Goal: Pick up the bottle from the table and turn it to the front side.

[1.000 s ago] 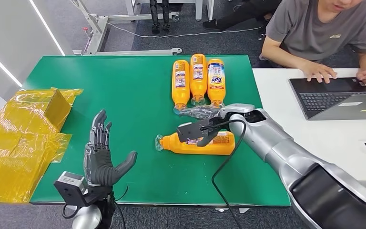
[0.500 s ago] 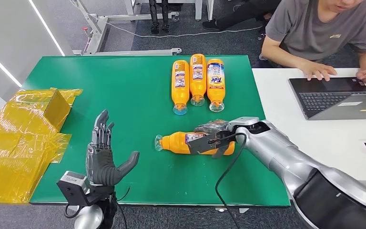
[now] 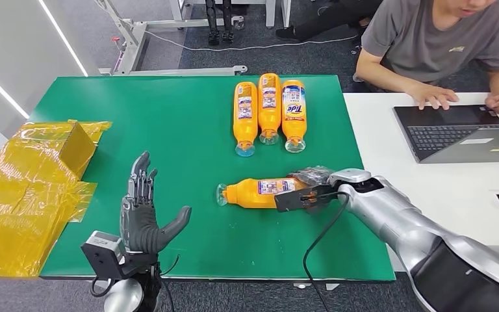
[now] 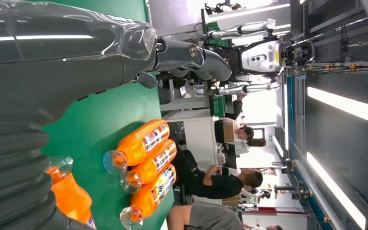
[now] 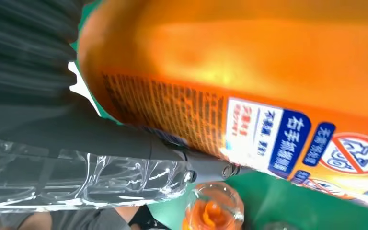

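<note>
Green matting covers the table [image 3: 169, 130], on which everything lies. Yellow plastic wrapping [image 3: 26, 188] is heaped at its left edge, and a row of three orange bottles [image 3: 269, 110] is laid side by side at the far edge, caps toward the robot. The bottle [image 3: 260, 193] to be turned lies on its side nearer the robot, cap to the left, with its back label of small print facing up. The right hand [image 3: 308, 188] is closed around its base end. The left hand [image 3: 141, 218] is held upright and spread, holding nothing, well apart from the bottle. The grasp is judged made; next, a lift and a roll about the bottle's long axis are called for.
</note>
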Tool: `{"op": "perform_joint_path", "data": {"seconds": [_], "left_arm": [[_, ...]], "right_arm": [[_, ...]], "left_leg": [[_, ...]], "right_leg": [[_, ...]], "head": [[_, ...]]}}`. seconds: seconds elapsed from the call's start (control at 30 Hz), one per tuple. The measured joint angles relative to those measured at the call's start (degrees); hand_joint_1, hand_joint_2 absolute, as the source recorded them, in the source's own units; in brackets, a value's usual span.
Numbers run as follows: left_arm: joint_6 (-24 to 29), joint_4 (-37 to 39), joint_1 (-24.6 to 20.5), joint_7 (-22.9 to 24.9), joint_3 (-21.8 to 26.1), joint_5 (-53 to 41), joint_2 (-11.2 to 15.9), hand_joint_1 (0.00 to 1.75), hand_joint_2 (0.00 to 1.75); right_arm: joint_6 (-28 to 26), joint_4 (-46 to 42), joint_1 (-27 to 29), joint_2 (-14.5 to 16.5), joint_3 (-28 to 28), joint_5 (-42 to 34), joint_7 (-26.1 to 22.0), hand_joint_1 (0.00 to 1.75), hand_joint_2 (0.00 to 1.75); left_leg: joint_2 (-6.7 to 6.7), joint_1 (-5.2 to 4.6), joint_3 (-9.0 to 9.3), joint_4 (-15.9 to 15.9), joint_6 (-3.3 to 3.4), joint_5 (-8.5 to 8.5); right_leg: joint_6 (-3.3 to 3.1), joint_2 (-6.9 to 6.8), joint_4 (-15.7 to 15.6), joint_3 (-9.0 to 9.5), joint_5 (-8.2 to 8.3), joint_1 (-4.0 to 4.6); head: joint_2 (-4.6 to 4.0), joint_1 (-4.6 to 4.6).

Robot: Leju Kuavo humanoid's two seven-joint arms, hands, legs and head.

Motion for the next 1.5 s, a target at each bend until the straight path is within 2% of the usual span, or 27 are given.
{"op": "perform_joint_path", "data": {"seconds": [0.33, 0.43, 0.6, 0.77, 0.9, 1.03, 1.17, 1.3, 1.5], "left_arm": [[0.64, 0.01, 0.01, 0.0, 0.0, 0.2, 0.01, 0.0, 1.75], [0.93, 0.01, 0.03, 0.0, 0.0, 0.14, 0.01, 0.0, 1.75], [1.55, 0.01, 0.06, 0.0, 0.0, 0.12, -0.01, 0.0, 1.75], [1.49, 0.01, 0.06, 0.0, -0.01, 0.55, -0.03, 0.0, 1.75], [1.56, 0.01, 0.06, 0.0, -0.04, 0.94, -0.08, 0.0, 1.75], [1.43, 0.01, 0.04, 0.0, -0.2, 2.29, -0.07, 0.0, 1.75], [-3.73, 0.05, -0.59, 0.0, -0.24, 7.25, -0.09, 0.0, 1.75], [-7.46, 0.46, -2.59, 0.0, -0.25, 9.3, -0.2, 0.0, 1.75], [-3.02, 1.9, -5.54, 0.0, -0.39, 5.87, -1.03, 0.0, 1.75]], "right_arm": [[-7.57, 0.87, 1.69, 0.56, -1.44, -1.14, -1.79, 1.75, 1.75], [-14.4, 0.48, 3.21, 1.1, -3.31, -2.73, -2.56, 1.75, 1.75], [-31.02, -3.71, 7.37, 1.82, -10.71, -6.65, -5.08, 1.75, 1.75], [-40.05, -12.36, 12.89, 1.64, -19.19, -9.77, -8.5, 1.75, 1.75], [-44.8, -20.78, 18.5, 1.1, -25.29, -11.95, -12.13, 1.75, 1.75], [-46.64, -28.42, 24.34, 1.21, -29.46, -13.58, -15.6, 1.75, 1.75], [-45.66, -34.84, 29.43, 2.49, -30.48, -13.89, -17.25, 1.75, 1.75], [-41.92, -39.54, 32.24, 4.73, -30.34, -11.73, -16.83, 1.75, 1.75], [-31.29, -42.57, 33.25, 6.77, -29.83, -9.1, -14.18, 1.75, 1.75]], "left_leg": [[-0.01, 0.0, -0.01, -0.01, 0.0, 0.01], [-0.02, 0.0, -0.04, -0.01, 0.0, 0.0], [-0.03, 0.0, -0.06, -0.02, 0.0, 0.0], [-0.08, 0.0, -0.08, -0.02, 0.0, 0.0], [-0.08, 0.0, -0.1, -0.02, 0.0, -0.01], [-0.09, 0.0, -0.12, -0.04, -0.02, -0.03], [-0.07, 0.01, -0.13, -0.07, -0.05, -0.05], [-0.06, 0.01, -0.14, -0.09, -0.08, -0.03], [-0.07, 0.01, -0.14, -0.09, -0.1, -0.01]], "right_leg": [[0.0, -0.02, 0.02, 0.01, 0.0, 0.0], [0.0, -0.03, 0.02, 0.0, 0.0, 0.01], [0.0, -0.04, 0.02, -0.03, -0.01, 0.01], [0.04, -0.08, 0.0, -0.05, -0.04, 0.01], [0.04, -0.08, -0.01, -0.05, -0.04, 0.01], [0.04, -0.09, -0.01, -0.06, -0.05, 0.01], [0.03, -0.06, 0.0, -0.11, -0.06, 0.01], [0.02, -0.06, 0.03, -0.14, -0.05, 0.02], [0.02, -0.07, 0.03, -0.13, -0.05, 0.01]], "head": [[0.0, 0.0], [0.0, 0.0], [0.0, 0.0], [0.0, 0.0], [0.0, 0.01], [0.0, -0.01], [0.0, -0.01], [0.0, -0.01], [0.0, 0.0]]}}
